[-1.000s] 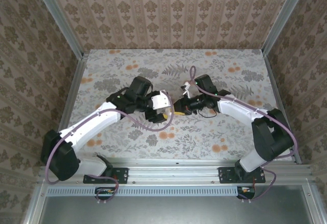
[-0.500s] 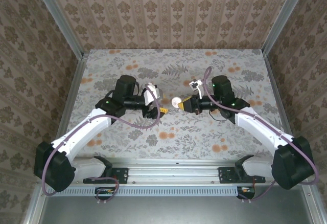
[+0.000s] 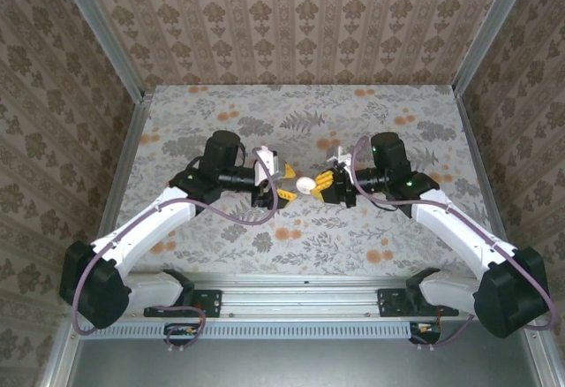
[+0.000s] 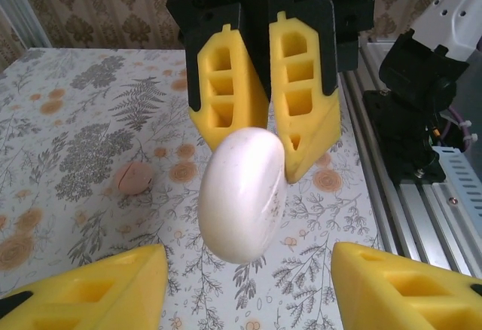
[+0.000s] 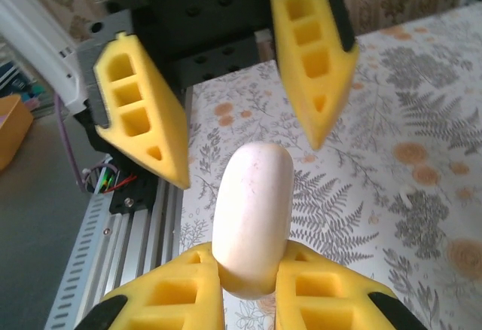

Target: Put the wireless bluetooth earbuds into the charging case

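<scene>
**Case pinched by your right gripper, left jaws open around it**

Take the charging case as your reference. It is a smooth pale oval, turned edge-on and lifted clear of the floral tablecloth.

Your right gripper has it. The two yellow fingers are squeezed together on the case's near rim in the right wrist view, and most of the shell sticks out past the fingertips. The left wrist view shows the same grip from the far side, with the case hanging from those two fingertips.

Your left gripper faces the case from the opposite side. Its jaws are spread wide, one yellow finger on each side of the case's free end. There is air between each finger and the shell, so this gripper holds nothing.

From above, the case sits right between the two grippers, with both arms reaching in toward it.

Beyond the case, in the left wrist view, a small pinkish bit lies on the tablecloth, well apart from the shell. You cannot tell from here whether it is an earbud or part of the print.
</scene>
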